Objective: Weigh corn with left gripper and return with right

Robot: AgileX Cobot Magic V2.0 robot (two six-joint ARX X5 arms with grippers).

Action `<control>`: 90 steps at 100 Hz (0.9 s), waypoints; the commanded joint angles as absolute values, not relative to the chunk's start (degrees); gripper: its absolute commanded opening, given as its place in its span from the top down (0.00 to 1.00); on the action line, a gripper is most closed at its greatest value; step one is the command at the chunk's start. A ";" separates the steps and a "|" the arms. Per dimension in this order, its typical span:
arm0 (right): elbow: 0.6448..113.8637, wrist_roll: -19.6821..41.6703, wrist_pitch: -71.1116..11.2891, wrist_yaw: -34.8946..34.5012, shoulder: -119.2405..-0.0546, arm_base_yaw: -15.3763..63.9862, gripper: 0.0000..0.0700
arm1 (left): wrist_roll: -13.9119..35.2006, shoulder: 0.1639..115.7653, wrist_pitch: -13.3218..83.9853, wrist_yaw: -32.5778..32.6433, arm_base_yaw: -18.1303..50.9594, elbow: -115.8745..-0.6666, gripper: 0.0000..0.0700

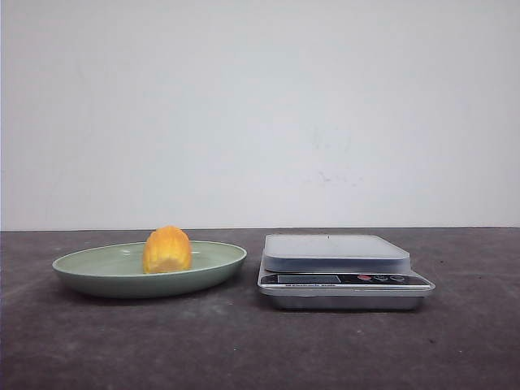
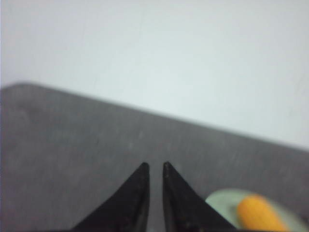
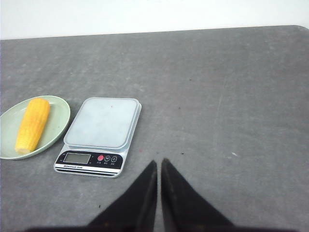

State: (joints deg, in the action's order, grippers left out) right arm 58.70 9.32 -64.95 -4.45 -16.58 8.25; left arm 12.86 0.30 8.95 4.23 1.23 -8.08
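Observation:
The yellow-orange corn [image 1: 167, 250] lies on a pale green plate [image 1: 89, 275] at the left of the table, seen end-on in the front view. The right wrist view shows the corn [image 3: 33, 124] lengthwise on the plate [image 3: 59, 118]. Neither arm appears in the front view. My left gripper [image 2: 154, 165] hovers over bare table, its black pointed fingers close together and holding nothing; the corn [image 2: 258, 213] and plate [image 2: 221, 200] lie blurred off to one side. My right gripper [image 3: 159, 162] is shut and empty, hanging over the table short of the scale.
A silver digital kitchen scale [image 1: 337, 253] with nothing on its platform stands just right of the plate. In the right wrist view the scale [image 3: 101, 123] sits beside the plate. A dark grey mat [image 1: 260, 349] covers the table, and a white wall stands behind.

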 commanded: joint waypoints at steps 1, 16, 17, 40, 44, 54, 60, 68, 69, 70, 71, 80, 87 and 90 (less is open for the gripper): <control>59.48 9.82 -64.31 -4.47 -16.69 8.43 0.99 | 11.42 0.19 7.70 3.99 1.10 -6.74 1.00; 59.48 9.85 -64.31 -4.47 -16.69 8.43 0.99 | 10.52 0.19 7.68 3.99 1.08 -3.25 1.00; 59.48 9.85 -64.31 -4.47 -16.69 8.43 0.99 | 10.52 0.19 7.70 3.99 1.08 -3.07 1.00; 59.48 9.85 -64.31 -4.47 -16.69 8.43 0.99 | 9.82 0.19 8.36 4.01 1.08 -0.78 1.00; 59.48 9.82 -64.31 -4.47 -16.69 8.43 0.99 | 9.56 0.19 8.71 4.01 1.08 -0.78 1.00; 59.48 9.82 -64.31 -4.47 -16.69 8.43 0.99 | 9.48 0.19 10.20 4.01 1.08 -0.78 1.00; 59.48 9.85 -64.31 -4.47 -16.69 8.43 0.99 | 9.43 0.19 10.55 4.01 1.08 -0.78 1.00; 59.48 9.82 -64.31 -4.47 -16.69 8.43 0.99 | 9.50 0.19 10.61 4.01 1.08 -0.80 1.00; 59.48 9.85 -64.31 -4.47 -16.69 8.43 0.99 | 9.50 0.19 10.61 4.01 1.08 -0.80 1.00; 59.48 9.85 -64.31 -4.47 -16.69 8.43 0.99 | 9.50 0.19 10.63 4.01 1.08 -0.80 1.00; 59.48 9.82 -64.31 -4.47 -16.69 8.43 0.99 | 9.50 0.19 10.63 4.01 1.08 -0.80 1.00; 59.48 9.85 -64.31 -4.47 -16.69 8.43 0.99 | 9.50 0.19 10.68 4.01 1.08 -0.80 1.00; 59.48 9.82 -64.31 -4.47 -16.69 8.43 0.99 | 9.50 0.19 10.68 4.01 1.08 -0.80 1.00; 59.48 9.85 -64.31 -4.47 -16.69 8.43 0.99 | 9.50 0.19 10.68 4.01 1.08 -0.80 1.00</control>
State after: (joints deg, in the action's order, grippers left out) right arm 58.70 9.34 -64.95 -4.45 -16.58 8.25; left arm 10.02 0.25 10.39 4.14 1.23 -1.83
